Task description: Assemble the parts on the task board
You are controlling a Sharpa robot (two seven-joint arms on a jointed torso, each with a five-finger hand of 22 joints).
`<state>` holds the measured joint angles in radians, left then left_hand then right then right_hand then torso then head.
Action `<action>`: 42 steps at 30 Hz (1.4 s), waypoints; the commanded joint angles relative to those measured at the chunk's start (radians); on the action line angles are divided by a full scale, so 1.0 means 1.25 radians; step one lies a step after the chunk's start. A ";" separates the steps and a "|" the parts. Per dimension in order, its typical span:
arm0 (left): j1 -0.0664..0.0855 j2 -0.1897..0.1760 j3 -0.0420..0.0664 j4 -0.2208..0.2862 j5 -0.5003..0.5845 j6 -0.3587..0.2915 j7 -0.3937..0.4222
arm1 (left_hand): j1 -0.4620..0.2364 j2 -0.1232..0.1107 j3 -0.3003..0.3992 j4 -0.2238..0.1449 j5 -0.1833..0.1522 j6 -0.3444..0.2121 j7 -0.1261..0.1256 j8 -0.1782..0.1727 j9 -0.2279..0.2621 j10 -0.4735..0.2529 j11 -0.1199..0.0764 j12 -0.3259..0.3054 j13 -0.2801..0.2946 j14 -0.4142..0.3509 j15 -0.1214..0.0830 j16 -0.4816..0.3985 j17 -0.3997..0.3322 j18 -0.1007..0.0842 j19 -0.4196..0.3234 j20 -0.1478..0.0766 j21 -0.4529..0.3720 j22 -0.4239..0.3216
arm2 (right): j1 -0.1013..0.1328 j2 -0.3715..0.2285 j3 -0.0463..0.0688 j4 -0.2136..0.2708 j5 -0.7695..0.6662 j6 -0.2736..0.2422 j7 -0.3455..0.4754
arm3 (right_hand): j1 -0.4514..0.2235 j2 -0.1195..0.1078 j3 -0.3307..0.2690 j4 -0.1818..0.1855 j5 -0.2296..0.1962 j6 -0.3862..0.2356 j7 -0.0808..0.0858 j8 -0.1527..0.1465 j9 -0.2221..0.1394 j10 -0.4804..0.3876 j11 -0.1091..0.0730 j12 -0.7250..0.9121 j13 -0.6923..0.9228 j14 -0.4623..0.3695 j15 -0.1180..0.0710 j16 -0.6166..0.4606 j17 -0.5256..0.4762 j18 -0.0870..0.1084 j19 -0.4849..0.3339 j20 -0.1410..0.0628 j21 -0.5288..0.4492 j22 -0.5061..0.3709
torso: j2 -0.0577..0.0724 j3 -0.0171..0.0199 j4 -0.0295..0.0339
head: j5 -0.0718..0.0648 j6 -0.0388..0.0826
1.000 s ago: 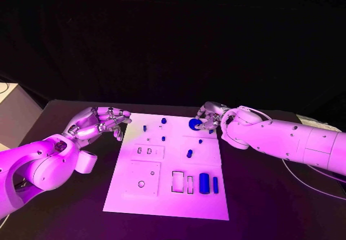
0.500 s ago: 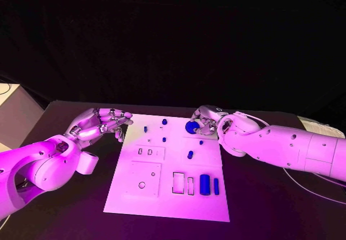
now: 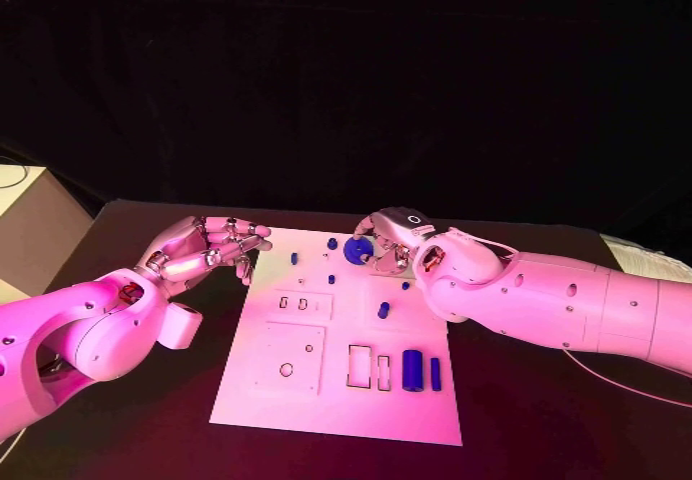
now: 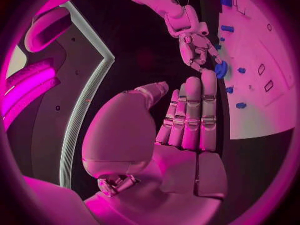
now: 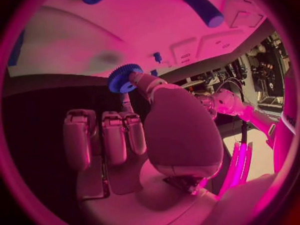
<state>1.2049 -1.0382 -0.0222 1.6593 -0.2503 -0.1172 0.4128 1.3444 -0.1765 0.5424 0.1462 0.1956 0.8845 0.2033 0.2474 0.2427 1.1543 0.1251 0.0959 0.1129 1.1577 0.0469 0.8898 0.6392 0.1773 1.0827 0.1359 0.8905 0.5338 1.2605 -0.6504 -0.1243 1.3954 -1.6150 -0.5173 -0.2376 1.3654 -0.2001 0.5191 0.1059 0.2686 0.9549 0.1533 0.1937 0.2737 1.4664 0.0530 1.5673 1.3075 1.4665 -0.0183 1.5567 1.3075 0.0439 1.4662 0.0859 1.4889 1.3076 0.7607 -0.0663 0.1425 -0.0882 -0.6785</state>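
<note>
You see a smooth, matt white task board (image 3: 320, 385) on a matt black table (image 3: 548, 430); the blue toothed gear (image 5: 124, 78) looks like plastic, and both arms' shells look glossy.

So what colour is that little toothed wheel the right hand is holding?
Blue. The gear, pinched by the right hand, shows best in the right wrist view.

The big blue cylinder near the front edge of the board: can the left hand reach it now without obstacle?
Probably yes. The left hand holds nothing, and the cylinder lies uncovered; the right hand, holding the blue gear, is at the far end.
</note>
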 commanded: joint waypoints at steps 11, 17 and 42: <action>0.001 0.010 0.001 0.005 -0.005 0.012 -0.003 | -0.005 0.002 0.005 -0.002 -0.002 -0.006 0.002 0.001 0.001 -0.005 0.002 0.004 0.001 -0.005 -0.001 0.004 -0.001 0.005 -0.007 0.000 0.005 0.001 | -0.001 0.087 -0.004 -0.079 -0.117 -0.015 -0.034 | -0.016 -0.004 0.010 -0.002 -0.011 0.057 -0.021 0.035 0.015 0.083 -0.006 0.003 0.211 0.075 -0.007 0.001 0.174 -0.016 0.050 -0.007 0.004 0.138 | 0.001 0.0004 0.0053 | 0.002 -0.001; 0.001 0.013 0.001 0.003 -0.006 0.012 -0.004 | -0.004 0.002 0.006 -0.003 -0.002 -0.007 0.002 0.002 0.002 -0.006 0.002 0.005 0.001 -0.005 0.000 0.005 -0.002 0.005 -0.008 0.000 0.007 0.002 | -0.002 0.122 -0.005 -0.110 -0.124 -0.008 -0.039 | -0.018 -0.005 0.012 -0.004 -0.015 0.055 -0.020 0.034 0.014 0.083 -0.005 0.003 0.211 0.075 -0.007 0.001 0.174 -0.017 0.050 -0.007 0.005 0.139 | 0.001 0.0001 0.0043 | 0.005 -0.004; 0.001 0.018 0.001 -0.001 -0.008 0.014 -0.007 | -0.004 0.002 0.006 -0.003 -0.002 -0.007 0.002 0.002 0.002 -0.006 0.002 0.005 0.001 -0.005 0.000 0.005 -0.002 0.005 -0.008 0.000 0.007 0.002 | -0.015 0.159 -0.012 -0.126 -0.125 0.024 -0.031 | -0.023 -0.008 0.013 -0.006 -0.021 0.054 -0.020 0.034 0.014 0.083 -0.005 0.003 0.211 0.076 -0.006 0.002 0.176 -0.018 0.052 -0.007 0.008 0.143 | 0.001 -0.0002 0.0043 | 0.008 -0.010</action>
<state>1.2049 -1.0181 -0.0222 1.6566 -0.2574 -0.1160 0.4010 1.3445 -0.1765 0.5465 0.1421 0.1956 0.8810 0.2068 0.2474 0.2437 1.1507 0.1287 0.0959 0.1135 1.1578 0.0469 0.8898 0.6382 0.1774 1.0790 0.1323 0.8966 0.5350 1.2431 -0.4533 -0.1383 1.2399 -1.7558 -0.5104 -0.2807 1.3365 -0.2186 0.5300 0.1005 0.2471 0.9641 0.1513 0.2057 0.2744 1.4664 0.0532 1.5673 1.3078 1.4666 -0.0181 1.5566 1.3074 0.0297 1.4661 0.0860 1.4958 1.3080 0.7623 -0.0662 0.1465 -0.0778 -0.6896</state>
